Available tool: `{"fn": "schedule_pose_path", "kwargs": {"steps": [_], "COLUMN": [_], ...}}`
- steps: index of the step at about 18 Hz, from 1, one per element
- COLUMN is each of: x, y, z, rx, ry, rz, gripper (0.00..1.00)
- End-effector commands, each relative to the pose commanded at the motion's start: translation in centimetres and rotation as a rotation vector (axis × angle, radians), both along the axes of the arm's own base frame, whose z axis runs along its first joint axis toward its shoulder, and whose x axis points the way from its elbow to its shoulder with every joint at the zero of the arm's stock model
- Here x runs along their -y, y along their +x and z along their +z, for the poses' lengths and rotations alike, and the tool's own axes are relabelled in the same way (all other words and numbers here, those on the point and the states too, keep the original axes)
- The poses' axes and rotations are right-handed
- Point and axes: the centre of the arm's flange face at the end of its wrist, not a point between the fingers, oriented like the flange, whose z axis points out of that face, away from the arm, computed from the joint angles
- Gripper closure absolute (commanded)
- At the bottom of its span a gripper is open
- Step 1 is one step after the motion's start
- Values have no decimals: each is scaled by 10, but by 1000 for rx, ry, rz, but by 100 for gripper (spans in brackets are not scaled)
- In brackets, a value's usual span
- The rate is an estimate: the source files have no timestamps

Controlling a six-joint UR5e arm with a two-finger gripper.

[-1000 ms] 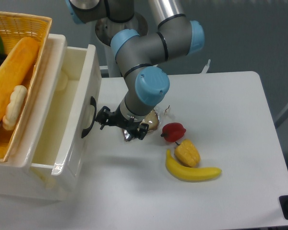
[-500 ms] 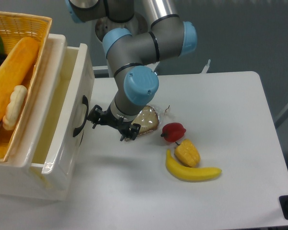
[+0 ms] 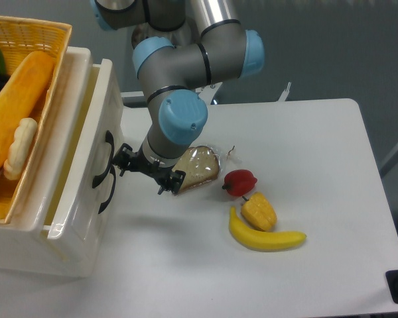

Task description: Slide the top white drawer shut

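So the yellow wicker basket (image 3: 53,40) sits on top of the cabinet (image 3: 46,255) at the far left, packed with stuff: a long orange loaf-looking thing (image 3: 16,106), a small pale bumpy piece (image 3: 18,149) leaning against it, plus a bit of green and something dark peeking in at the left edge, can't really tell what those are. The top white drawer (image 3: 96,119) is right under the basket and only a narrow slice of its cream inside shows along the cabinet rim. I can't see anything in that slice.

On the white table (image 3: 331,132) there's a bagged slice of bread (image 3: 200,169) just to the right of my wrist, then a red pepper (image 3: 239,181), a yellow-orange lumpy fruit (image 3: 259,211) touching a banana (image 3: 265,238) below it. All of that is out to the right, none of it between me and the drawer front.

My gripper (image 3: 125,159) is right up against the drawer's front face, by the upper black curved handle (image 3: 105,156), with the lower drawer handle (image 3: 108,192) just beneath. My fingers are apart, though they're dark and foreshortened from this angle.
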Motion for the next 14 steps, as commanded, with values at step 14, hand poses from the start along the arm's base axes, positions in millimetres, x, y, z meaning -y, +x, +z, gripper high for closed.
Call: {"fn": "schedule_pose_path", "kwargs": {"steps": [14], "x": [-3], "y": [7], "z": [-1], "rx": [10], "ry": [0], "rz": [1], "gripper": [0]}}
